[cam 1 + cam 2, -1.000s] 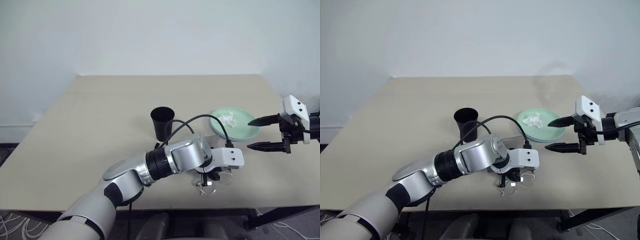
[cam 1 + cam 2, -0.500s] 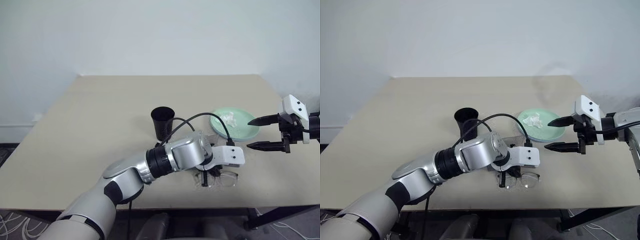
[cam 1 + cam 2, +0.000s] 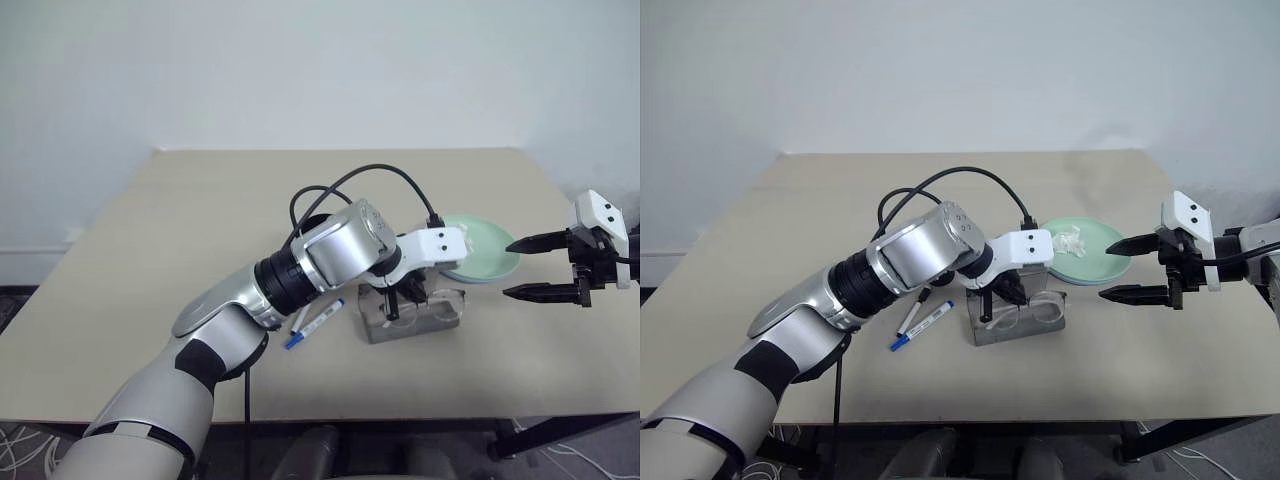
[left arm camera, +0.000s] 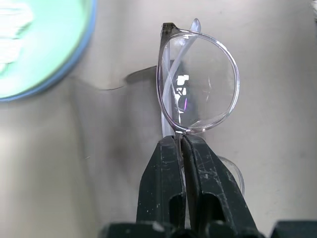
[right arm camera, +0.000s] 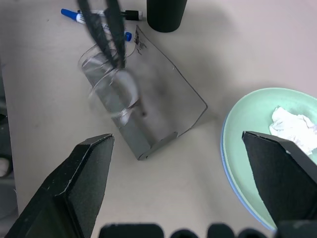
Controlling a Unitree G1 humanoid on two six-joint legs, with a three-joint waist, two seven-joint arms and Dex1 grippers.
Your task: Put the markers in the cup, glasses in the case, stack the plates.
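Clear-lensed plastic-framed glasses (image 4: 198,84) were pinched at the bridge between the pressed-together fingers of the left end effector (image 3: 988,305), and they had been lifted off the desk (image 3: 180,230) within the last second: a second earlier they were low at the desk's near edge, and now they were held directly over the grey case (image 3: 1018,322). The case stood open, its translucent lid tilted up on the side toward the cup (image 5: 166,12), as was seen from the right wrist. This was taken to mean that the glasses step was close to its end, with only the lowering into the case and the release left. The two markers (image 3: 923,322), one blue-capped and one black-capped, were lying on the desk just beside the case, on the side toward the left arm, not yet in the cup, which stood just beyond them. The plates (image 3: 1102,262) were found already stacked, mint green on light blue, beyond the case on its far right, with a crumpled white tissue (image 5: 295,124) on top. The right end effector (image 3: 1127,270) was held with fingers spread wide and nothing between them, to the right of the case near the plates. Blue print was seen on the longer marker, but it could not be read; no brand or label was legible elsewhere.
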